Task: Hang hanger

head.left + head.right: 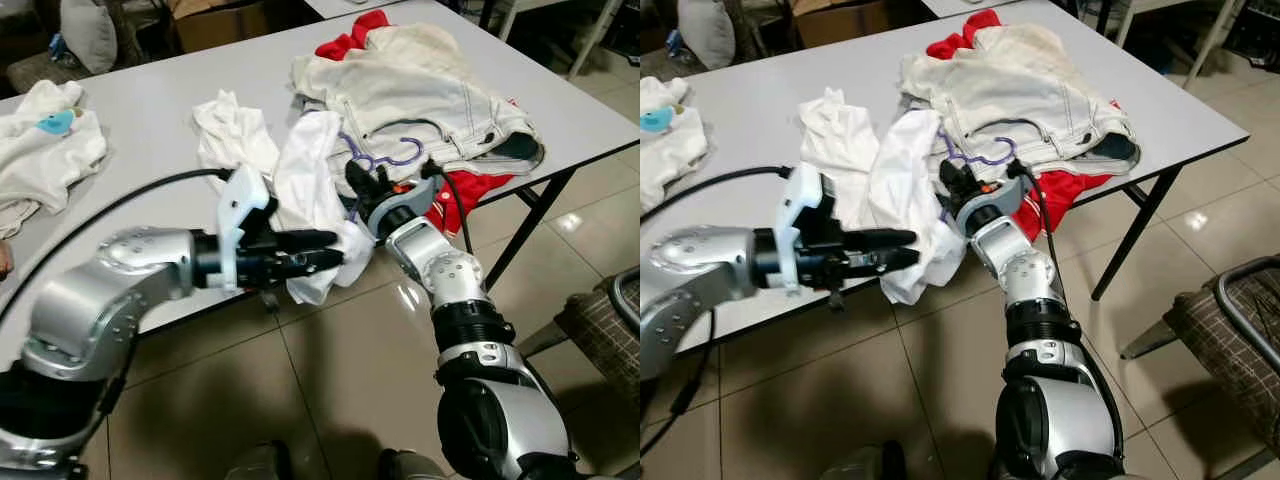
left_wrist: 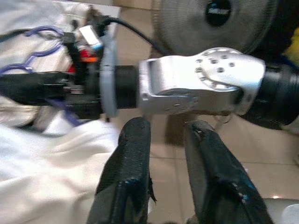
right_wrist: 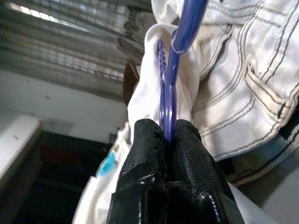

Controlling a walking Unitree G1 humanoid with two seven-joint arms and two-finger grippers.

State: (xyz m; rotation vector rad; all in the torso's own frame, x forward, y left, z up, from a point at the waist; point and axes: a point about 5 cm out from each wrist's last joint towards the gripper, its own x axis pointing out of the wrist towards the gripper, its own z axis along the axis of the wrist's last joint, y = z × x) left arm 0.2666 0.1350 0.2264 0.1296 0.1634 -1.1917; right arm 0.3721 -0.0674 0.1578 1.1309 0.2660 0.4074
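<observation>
Hanger, purple, at the counter's front edge, clamped in the right gripper's jaws and partly inside a white shirt draping over that edge; left gripper touches the shirt's hanging hem, jaws slightly parted, holding nothing.

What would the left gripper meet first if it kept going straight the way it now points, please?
Most likely the right arm, just behind its gripper: the left gripper points past the white shirt at it, fingertips nearly touching the cloth. Just to the side sits the right gripper, shut on the purple hanger. Depth is uncertain.
</observation>
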